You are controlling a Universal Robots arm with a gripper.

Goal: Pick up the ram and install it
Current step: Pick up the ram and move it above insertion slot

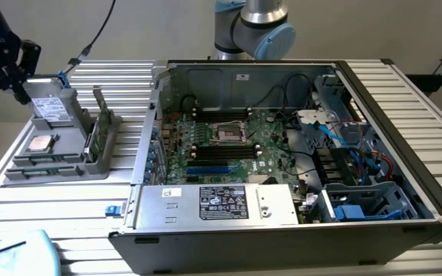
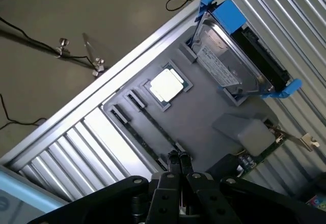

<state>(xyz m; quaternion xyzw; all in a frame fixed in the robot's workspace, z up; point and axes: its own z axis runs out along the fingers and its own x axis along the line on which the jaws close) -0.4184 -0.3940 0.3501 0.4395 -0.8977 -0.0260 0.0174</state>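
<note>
Upper left of the exterior view, the hand [image 2: 180, 164], fingers pressed together on nothing, hovers above the gray tray [image 2: 214, 107] holding a processor [image 2: 166, 85].

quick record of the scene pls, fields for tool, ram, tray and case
tool: shut, empty, above the tray
ram: likely the green strip in a tray slot, not held
tray holds: drive, processor, green card
case: open, on the exterior view's right of the tray
</note>
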